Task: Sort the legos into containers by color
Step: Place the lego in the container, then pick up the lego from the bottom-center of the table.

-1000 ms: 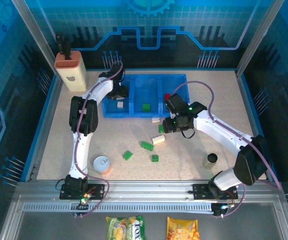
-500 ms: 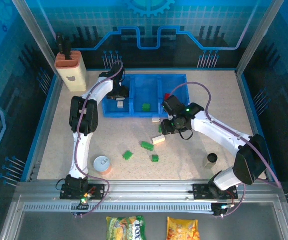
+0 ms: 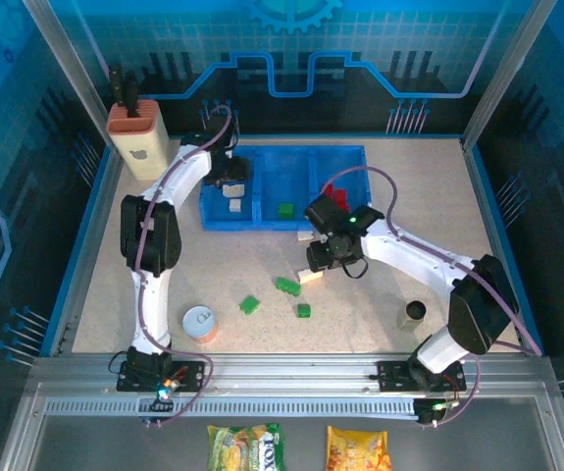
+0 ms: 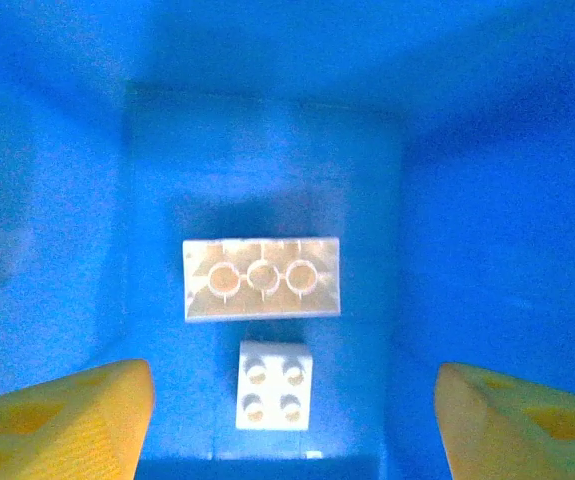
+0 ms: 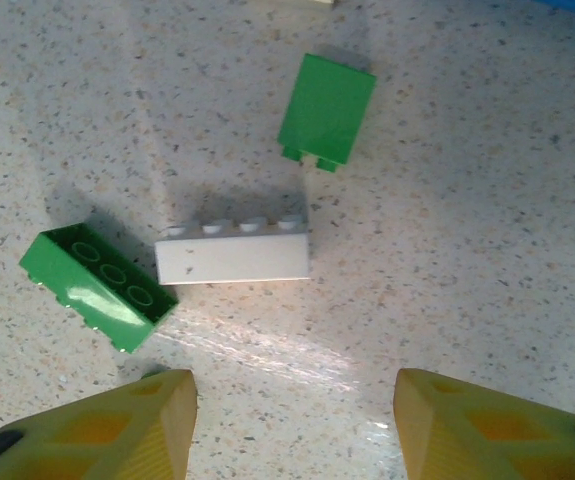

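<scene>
The blue three-compartment tray stands at the back of the table. My left gripper hangs open over its left compartment, where two white legos lie: a long one upside down and a small square one, below and between the yellow fingers. A green lego sits in the middle compartment and red ones in the right. My right gripper is open above the table, just short of a white lego flanked by two green legos.
More green legos lie toward the front, and a white one lies by the tray's front wall. A white-topped can stands front left, a black cylinder front right, a beige block holder back left.
My right gripper has moved left and nearer, over the white and green legos. The left arm's elbow has swung left while its gripper stays over the left compartment.
</scene>
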Controlling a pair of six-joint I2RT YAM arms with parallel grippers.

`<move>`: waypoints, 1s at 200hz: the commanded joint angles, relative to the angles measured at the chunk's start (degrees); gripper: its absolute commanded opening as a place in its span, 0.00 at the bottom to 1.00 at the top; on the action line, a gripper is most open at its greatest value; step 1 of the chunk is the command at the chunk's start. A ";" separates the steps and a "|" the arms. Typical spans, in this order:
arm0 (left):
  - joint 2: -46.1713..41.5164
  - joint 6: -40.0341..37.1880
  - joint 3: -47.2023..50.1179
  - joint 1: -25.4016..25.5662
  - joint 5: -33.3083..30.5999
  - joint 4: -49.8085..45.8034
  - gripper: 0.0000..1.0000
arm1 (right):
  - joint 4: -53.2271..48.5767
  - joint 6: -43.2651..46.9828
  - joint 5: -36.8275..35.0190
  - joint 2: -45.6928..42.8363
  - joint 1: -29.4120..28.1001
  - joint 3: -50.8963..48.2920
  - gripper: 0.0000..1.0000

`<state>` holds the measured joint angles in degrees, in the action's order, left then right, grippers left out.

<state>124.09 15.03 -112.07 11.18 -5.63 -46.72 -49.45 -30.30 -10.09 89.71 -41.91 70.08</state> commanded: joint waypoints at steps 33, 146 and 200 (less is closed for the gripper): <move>-12.33 0.57 11.04 -0.85 2.99 -1.35 0.75 | -2.16 -8.57 -2.96 4.61 -4.69 4.44 0.57; -33.38 -2.88 26.11 -2.29 0.75 -4.81 0.76 | -3.47 -44.49 -11.35 12.95 -16.45 8.72 0.95; -39.33 -5.24 35.45 -2.74 -1.25 0.69 0.76 | -1.32 -52.97 -8.08 16.51 -16.80 8.67 0.95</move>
<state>87.53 11.97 -80.86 8.82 -5.17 -49.39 -50.74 -76.18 -18.98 104.42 -58.02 78.08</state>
